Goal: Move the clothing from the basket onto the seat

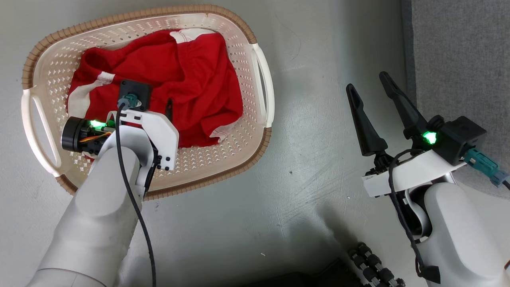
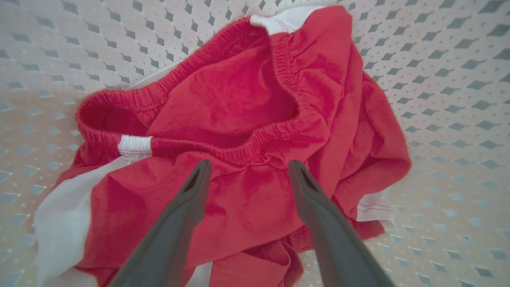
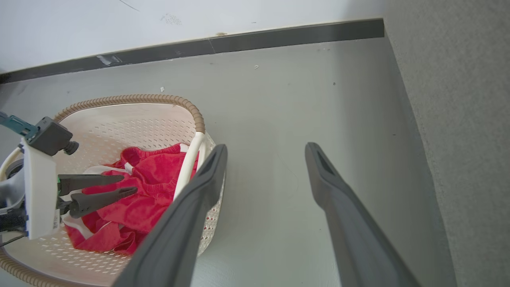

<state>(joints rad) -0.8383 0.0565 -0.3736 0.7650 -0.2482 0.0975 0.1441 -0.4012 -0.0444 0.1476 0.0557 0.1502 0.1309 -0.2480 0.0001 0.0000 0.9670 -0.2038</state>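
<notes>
Well inside the basket [image 1: 131, 16] rim, left hand [image 2: 249, 165] open over clothing [image 2: 239, 99]; right hand [image 1: 367, 81] open above floor [image 1: 310, 159] beside the seat [image 1: 458, 59].

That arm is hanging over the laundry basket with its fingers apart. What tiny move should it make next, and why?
Probably ease the left gripper straight down until a fold of the red clothing sits between its jaws, ready to close. It stands open just above the bunched cloth and grips nothing, and the clothing lies wholly inside the basket.
</notes>
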